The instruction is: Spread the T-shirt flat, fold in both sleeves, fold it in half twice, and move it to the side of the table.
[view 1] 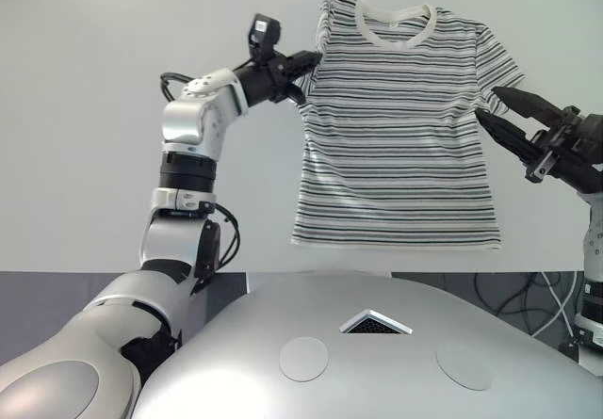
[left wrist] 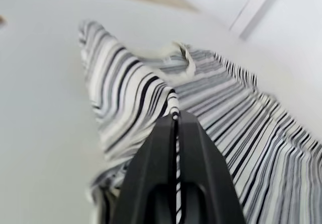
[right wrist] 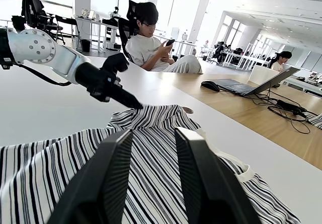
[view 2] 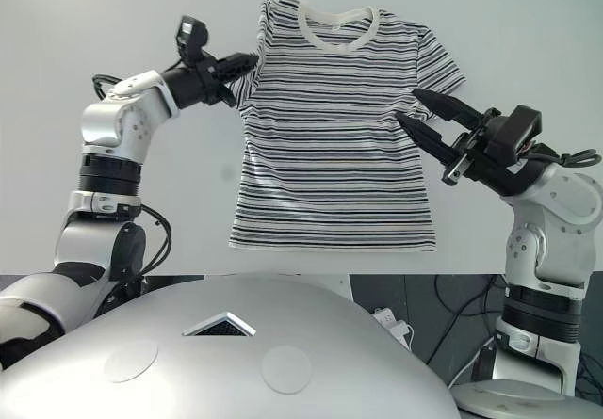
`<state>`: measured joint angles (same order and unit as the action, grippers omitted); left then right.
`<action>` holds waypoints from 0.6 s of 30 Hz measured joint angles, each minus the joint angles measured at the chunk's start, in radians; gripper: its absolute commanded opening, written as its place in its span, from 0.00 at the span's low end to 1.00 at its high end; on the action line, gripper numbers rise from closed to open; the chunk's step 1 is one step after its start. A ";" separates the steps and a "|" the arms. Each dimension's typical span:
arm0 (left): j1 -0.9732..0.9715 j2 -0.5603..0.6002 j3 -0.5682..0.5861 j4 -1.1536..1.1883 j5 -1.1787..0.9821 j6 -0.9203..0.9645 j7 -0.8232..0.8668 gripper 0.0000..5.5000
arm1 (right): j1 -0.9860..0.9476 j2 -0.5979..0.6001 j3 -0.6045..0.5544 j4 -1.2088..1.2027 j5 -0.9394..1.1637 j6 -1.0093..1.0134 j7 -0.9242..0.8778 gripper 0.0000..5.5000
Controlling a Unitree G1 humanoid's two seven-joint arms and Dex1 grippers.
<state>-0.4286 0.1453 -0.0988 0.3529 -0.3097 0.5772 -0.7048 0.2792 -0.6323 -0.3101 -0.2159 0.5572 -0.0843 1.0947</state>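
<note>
Black-and-white striped cotton T-shirt (view 1: 396, 127) lies flat, mid white bench (view 1: 94, 61). One sleeve (left wrist: 121, 98) pinched tight in left claw (view 1: 309, 60); right claw (view 1: 485, 102) gaping beside opposite sleeve (view 1: 495, 56). Risk: one-sided tug drags whole shirt, rucking it.

An open-plan office; beyond the white counter (right wrist: 45, 108) runs a long wooden desk (right wrist: 241, 121) bearing an open laptop (right wrist: 254, 83), a mouse (right wrist: 210, 85) and loose cables (right wrist: 287, 108). Further desks (right wrist: 103, 26) and black swivel chairs (right wrist: 64, 21) recede between white columns (right wrist: 203, 15); tall windows (right wrist: 173, 5) behind them.

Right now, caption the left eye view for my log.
Left gripper pinches a sleeve of the striped T-shirt; right gripper, open, at the opposite sleeve.
</note>
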 measured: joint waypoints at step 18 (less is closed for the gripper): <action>-0.294 -0.192 0.169 0.234 -0.070 0.071 0.230 0.00 | 0.008 0.092 0.086 0.041 -0.018 -0.043 -0.019 0.29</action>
<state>-0.7225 -0.0466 0.0700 0.5864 -0.3796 0.6481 -0.4752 0.2874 -0.5407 -0.2244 -0.1751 0.5391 -0.1268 1.0756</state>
